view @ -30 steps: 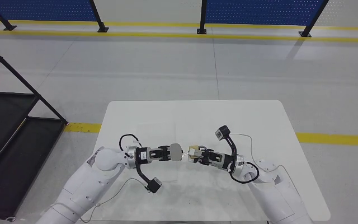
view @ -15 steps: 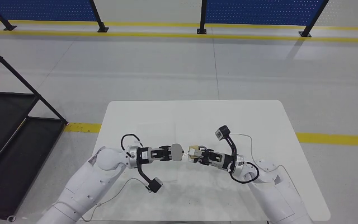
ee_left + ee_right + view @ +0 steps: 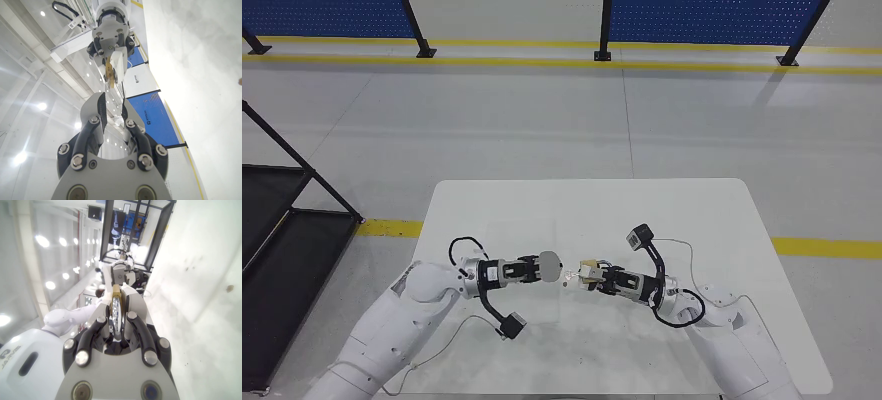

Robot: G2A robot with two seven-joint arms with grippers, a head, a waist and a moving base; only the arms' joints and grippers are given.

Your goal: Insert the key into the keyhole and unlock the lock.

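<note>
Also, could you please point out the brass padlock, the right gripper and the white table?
brass padlock (image 3: 116, 304), right wrist view, its shiny middle.
right gripper (image 3: 585, 273), top view, midway between its fingertips.
white table (image 3: 692, 210), top view, bare far surface.

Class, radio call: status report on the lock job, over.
Right tool shut on brass lock, above table. Left tool faces it, short gap. No obstruction seen.

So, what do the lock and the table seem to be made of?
Lock: metal, it seems; a brass-yellow body with a polished silvery face showing mirror-like bright spots. Table: smooth white top with a dull finish, no grain visible; perhaps laminate or painted board, the look leaves it open.
</note>
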